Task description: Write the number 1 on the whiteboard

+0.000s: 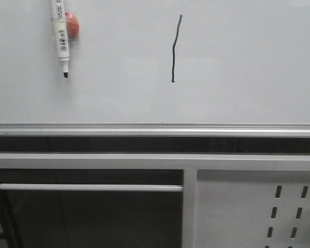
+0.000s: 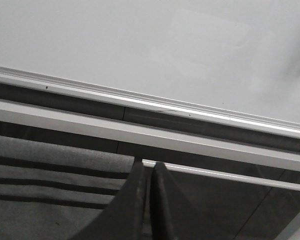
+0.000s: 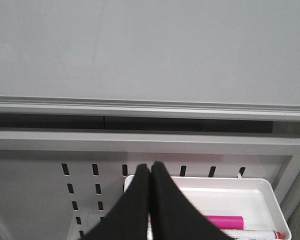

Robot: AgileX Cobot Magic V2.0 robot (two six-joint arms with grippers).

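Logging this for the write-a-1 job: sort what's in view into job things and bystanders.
Job:
- number 1, a black stroke already on the board
- whiteboard
- white marker pen, hanging on the board

Lying about:
- orange-red object behind the pen
- slotted metal panel
- white tray holding a pink marker

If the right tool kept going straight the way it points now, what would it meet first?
Probably the whiteboard or its silver bottom rail: the shut right tool aims over the slotted panel toward them, though depth is unclear from the wrist view.
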